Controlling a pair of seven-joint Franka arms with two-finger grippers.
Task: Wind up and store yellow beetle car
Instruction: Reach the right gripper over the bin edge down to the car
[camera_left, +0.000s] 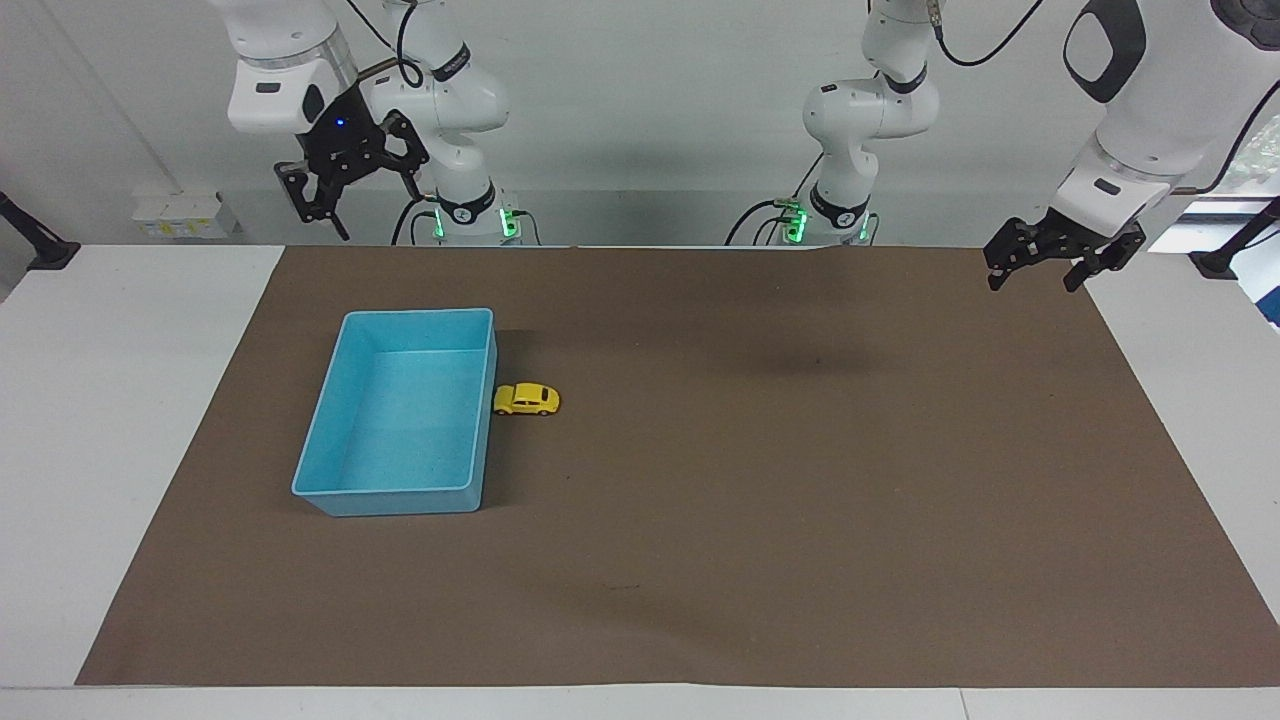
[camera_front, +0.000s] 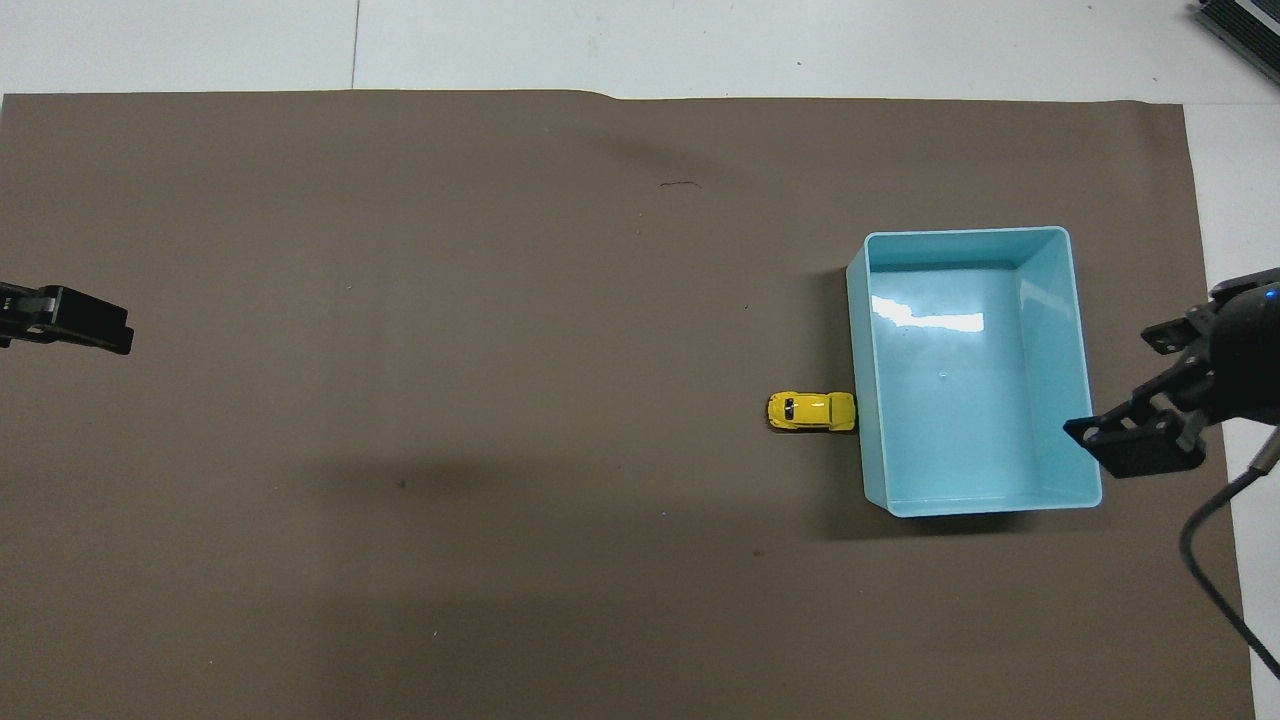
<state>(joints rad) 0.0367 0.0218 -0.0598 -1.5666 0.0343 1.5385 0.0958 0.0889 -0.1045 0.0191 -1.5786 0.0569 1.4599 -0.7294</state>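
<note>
Resting on the brown mat (camera_left: 800, 520), the yellow beetle car (camera_left: 527, 399) touches the light blue bin (camera_left: 330, 440); left claw (camera_left: 1035, 268) and right claw (camera_left: 360, 190) hang released.

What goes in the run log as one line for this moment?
yellow beetle car: on mat against blue bin, not stored | right gripper: raised, open, empty | left gripper: raised, open, empty

The car (camera_left: 526, 399) (camera_front: 811, 411) was tiny, bright yellow, rounded like a beetle, with dark windows and small black wheels. It stood upright on its wheels on the brown mat, one end touching or just beside the blue bin's long wall, outside it.
</note>
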